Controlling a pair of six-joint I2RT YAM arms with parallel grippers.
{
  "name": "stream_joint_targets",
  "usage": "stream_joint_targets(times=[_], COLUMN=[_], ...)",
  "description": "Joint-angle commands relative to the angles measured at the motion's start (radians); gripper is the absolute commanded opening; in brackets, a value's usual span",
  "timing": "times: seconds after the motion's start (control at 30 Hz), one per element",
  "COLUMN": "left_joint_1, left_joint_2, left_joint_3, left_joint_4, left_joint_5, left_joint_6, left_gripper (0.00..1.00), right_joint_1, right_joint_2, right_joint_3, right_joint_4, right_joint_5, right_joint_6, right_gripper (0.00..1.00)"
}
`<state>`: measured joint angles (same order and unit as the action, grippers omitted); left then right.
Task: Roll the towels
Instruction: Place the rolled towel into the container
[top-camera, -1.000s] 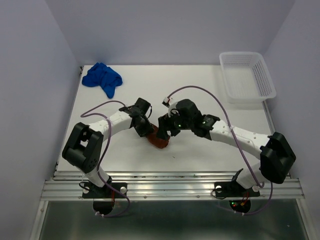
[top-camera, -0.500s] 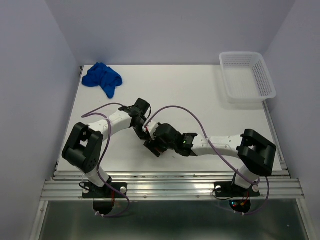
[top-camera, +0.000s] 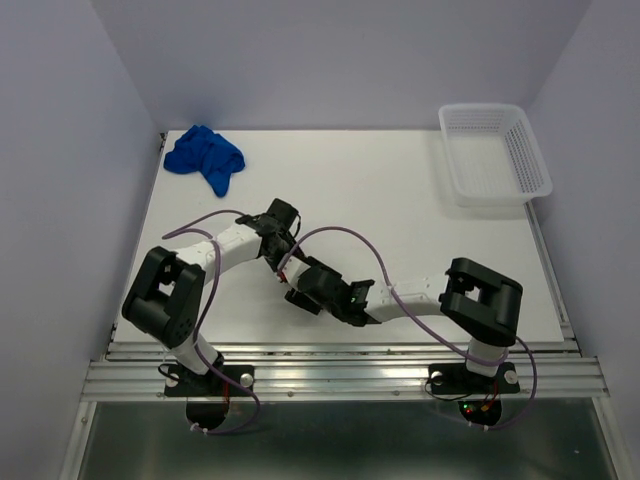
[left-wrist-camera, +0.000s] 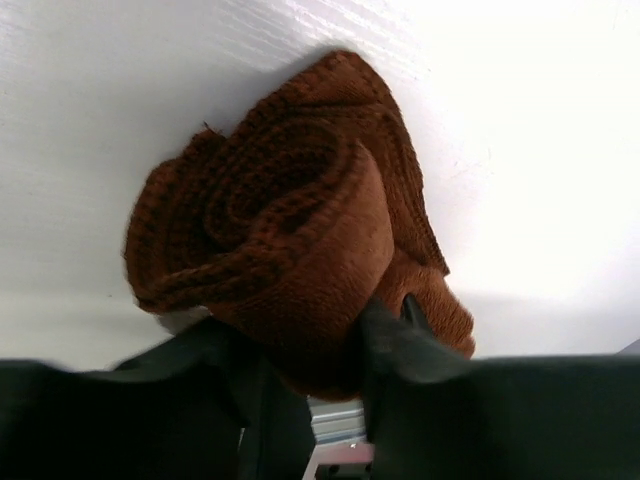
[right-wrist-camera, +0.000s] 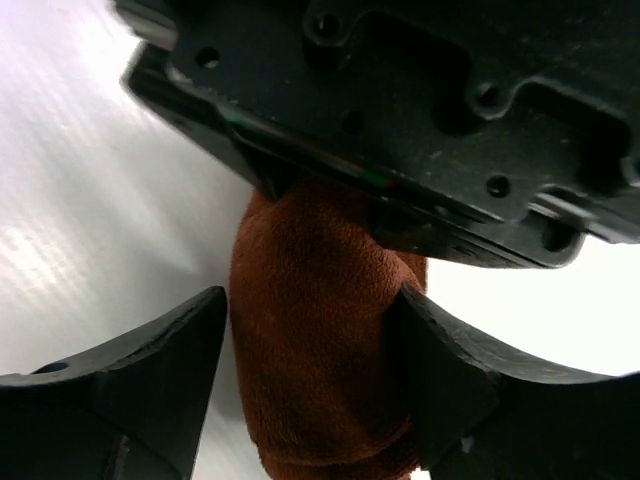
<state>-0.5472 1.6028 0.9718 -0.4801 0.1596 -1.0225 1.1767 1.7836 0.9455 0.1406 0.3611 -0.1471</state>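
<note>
The rust-brown towel (left-wrist-camera: 290, 230) is a loose roll, its spiral end facing the left wrist camera. My left gripper (left-wrist-camera: 310, 350) is shut on the roll's lower edge, just above the table. My right gripper (right-wrist-camera: 310, 300) straddles the same roll (right-wrist-camera: 320, 360) from the near side. Its right finger (right-wrist-camera: 440, 380) touches the cloth and its left finger (right-wrist-camera: 160, 380) stands a little off it, so it is open. In the top view both grippers (top-camera: 287, 262) (top-camera: 302, 293) cover the brown towel. The blue towel (top-camera: 206, 158) lies crumpled at the far left corner.
A white mesh basket (top-camera: 527, 152) stands at the far right of the table (top-camera: 400, 210). The left gripper's black body (right-wrist-camera: 420, 120) hangs right above the right gripper's fingers. Purple cables loop over both arms.
My right arm has turned and come down over the towel and now straddles the roll, hiding it from above. The left gripper has kept its hold and barely moved.
</note>
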Motion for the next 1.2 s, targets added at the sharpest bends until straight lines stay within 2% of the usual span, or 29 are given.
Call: stream_joint_targets(times=[0.0, 0.03, 0.07, 0.13, 0.17, 0.27, 0.3, 0.33, 0.43, 0.6, 0.63, 0.67, 0.73, 0.77, 0.87, 1.0, 1.07, 1.17], left_joint_1=[-0.007, -0.005, -0.005, 0.001, 0.004, 0.013, 0.018, 0.03, 0.062, 0.188, 0.213, 0.234, 0.288, 0.3, 0.338, 0.365, 0.369, 0.372], left_joint_2=[-0.086, -0.108, -0.121, -0.142, -0.158, -0.182, -0.187, -0.199, -0.225, -0.279, -0.29, -0.311, -0.351, -0.362, -0.395, -0.409, -0.402, -0.38], left_joint_3=[-0.028, -0.033, -0.038, -0.045, -0.048, -0.054, -0.056, -0.058, -0.058, -0.048, -0.047, -0.044, -0.038, -0.027, -0.01, -0.007, -0.015, -0.021], left_joint_4=[-0.035, -0.044, -0.041, -0.04, -0.046, -0.071, -0.077, -0.084, -0.1, -0.135, -0.141, -0.153, -0.167, -0.179, -0.205, -0.201, -0.186, -0.169], left_joint_5=[0.09, 0.081, 0.078, 0.08, 0.078, 0.052, 0.046, 0.035, 0.024, 0.001, -0.002, -0.006, -0.029, -0.04, -0.074, -0.077, -0.066, -0.049], left_joint_6=[-0.008, -0.014, -0.016, -0.019, -0.016, -0.01, -0.008, -0.002, 0.019, 0.074, 0.085, 0.108, 0.125, 0.142, 0.16, 0.177, 0.182, 0.196], left_gripper=[0.57, 0.66, 0.69, 0.7, 0.75, 0.76, 0.79, 0.8, 0.8, 0.8, 0.8, 0.8, 0.8, 0.8, 0.8, 0.8, 0.8, 0.8], right_joint_1=[-0.005, -0.005, -0.005, -0.005, -0.005, -0.005, -0.005, -0.005, -0.005, -0.081, -0.101, -0.147, -0.204, -0.263, -0.34, -0.455, -0.508, -0.575], right_joint_2=[0.065, 0.079, 0.086, 0.103, 0.106, 0.117, 0.119, 0.114, 0.091, -0.047, -0.071, -0.099, -0.182, -0.211, -0.312, -0.397, -0.421, -0.415], right_joint_3=[-0.002, -0.004, -0.005, -0.005, -0.008, -0.017, -0.02, -0.022, -0.028, -0.043, -0.045, -0.045, -0.036, -0.033, -0.016, 0.028, 0.045, 0.108], right_joint_4=[-0.021, -0.022, -0.021, -0.022, -0.024, -0.026, -0.027, -0.029, -0.029, -0.029, -0.027, -0.029, -0.035, -0.038, -0.038, -0.065, -0.071, -0.099], right_joint_5=[0.091, 0.098, 0.096, 0.093, 0.084, 0.073, 0.075, 0.084, 0.099, 0.038, 0.026, 0.001, -0.037, -0.101, -0.181, -0.191, -0.188, -0.148], right_joint_6=[-0.038, -0.046, -0.052, -0.049, -0.046, -0.046, -0.046, -0.04, -0.017, 0.069, 0.09, 0.139, 0.205, 0.26, 0.372, 0.536, 0.584, 0.548], right_gripper=[0.69, 0.66, 0.63, 0.55, 0.51, 0.45, 0.4, 0.26, 0.12, 0.1, 0.07, 0.01, 0.01, 0.01, 0.01, 0.01, 0.01, 0.01])
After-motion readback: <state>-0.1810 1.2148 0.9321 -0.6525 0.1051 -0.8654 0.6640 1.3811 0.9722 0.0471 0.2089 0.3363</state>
